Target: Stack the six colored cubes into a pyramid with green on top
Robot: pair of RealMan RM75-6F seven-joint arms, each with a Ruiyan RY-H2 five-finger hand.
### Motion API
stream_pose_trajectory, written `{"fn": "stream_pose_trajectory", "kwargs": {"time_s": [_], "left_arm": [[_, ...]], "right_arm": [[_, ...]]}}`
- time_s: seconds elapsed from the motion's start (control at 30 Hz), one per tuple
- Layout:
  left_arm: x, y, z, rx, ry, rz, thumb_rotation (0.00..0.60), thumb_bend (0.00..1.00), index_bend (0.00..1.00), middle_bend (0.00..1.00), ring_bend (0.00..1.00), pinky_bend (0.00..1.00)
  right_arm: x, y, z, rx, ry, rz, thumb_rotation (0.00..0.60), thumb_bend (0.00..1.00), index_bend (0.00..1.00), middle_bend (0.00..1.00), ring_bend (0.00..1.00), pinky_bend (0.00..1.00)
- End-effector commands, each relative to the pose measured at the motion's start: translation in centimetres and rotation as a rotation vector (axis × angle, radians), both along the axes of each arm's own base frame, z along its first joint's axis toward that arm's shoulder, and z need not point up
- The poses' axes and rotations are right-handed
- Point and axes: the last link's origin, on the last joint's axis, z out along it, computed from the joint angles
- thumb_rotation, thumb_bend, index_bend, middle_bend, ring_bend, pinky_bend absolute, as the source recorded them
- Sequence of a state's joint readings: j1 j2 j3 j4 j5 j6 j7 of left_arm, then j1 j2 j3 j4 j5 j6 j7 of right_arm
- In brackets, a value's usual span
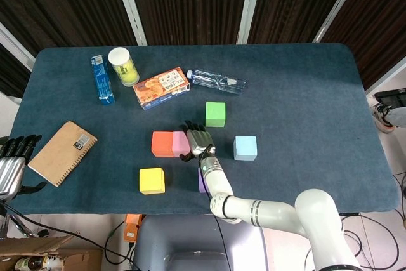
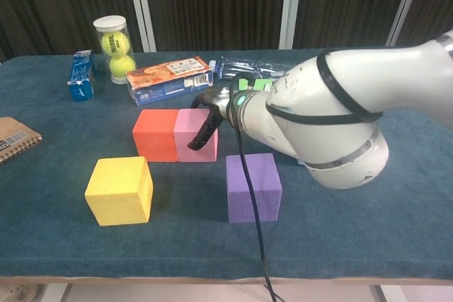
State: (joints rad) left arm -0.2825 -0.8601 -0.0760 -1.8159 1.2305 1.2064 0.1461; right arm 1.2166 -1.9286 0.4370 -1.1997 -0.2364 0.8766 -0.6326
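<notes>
The right hand rests fingers-down against the pink cube, which sits flush beside the red cube on the bench, gripping nothing I can make out, while the left hand hangs open off the edge, the green cube well apart

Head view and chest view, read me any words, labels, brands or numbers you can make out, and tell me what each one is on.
No text can be read.
Orange snack box: printed panels, too small.
Notebook: white sticker, blurred.
Blue packet: print too small.
Water bottle: nothing legible.
Tennis ball tube: no readable marking.
Cubes: no markings visible.
</notes>
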Motion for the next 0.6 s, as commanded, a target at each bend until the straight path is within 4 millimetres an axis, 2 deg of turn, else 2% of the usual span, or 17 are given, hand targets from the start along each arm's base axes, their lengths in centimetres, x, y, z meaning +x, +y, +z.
{"fn": "stream_pose_trajectory", "kwargs": {"time_s": [0.03,0.2,0.37,0.47,0.6], "left_arm": [[0.0,0.0,0.0,0.0,0.0,-0.001,0.6,0.1,0.09,0.07,0.01,0.08],[-0.1,0.1,0.3,0.007,-0.009,0.003,0.6,0.1,0.09,0.07,0.01,0.08],[-0.3,0.1,0.4,0.009,-0.016,0.011,0.6,0.1,0.09,0.07,0.01,0.08],[-0.3,0.0,0.5,0.012,-0.017,0.009,0.6,0.1,0.09,0.07,0.01,0.08],[-0.2,0.0,0.7,0.017,-0.014,0.001,0.6,0.1,0.09,0.07,0.01,0.08]], "right_arm": [[0.0,0.0,0.3,-0.002,-0.001,0.003,0.6,0.21,0.07,0.0,0.0,0.0],[-0.2,0.3,2.0,-0.023,0.026,0.021,0.6,0.21,0.0,0.0,0.0,0.0],[-0.9,0.7,5.2,-0.055,0.027,0.034,0.6,0.21,0.0,0.0,0.0,0.0],[-2.2,1.1,7.9,-0.092,0.056,0.054,0.6,0.21,0.0,0.0,0.0,0.0],[-5.5,1.8,11.8,-0.135,0.103,0.038,0.6,0.21,0.0,0.0,0.0,0.0]]}}
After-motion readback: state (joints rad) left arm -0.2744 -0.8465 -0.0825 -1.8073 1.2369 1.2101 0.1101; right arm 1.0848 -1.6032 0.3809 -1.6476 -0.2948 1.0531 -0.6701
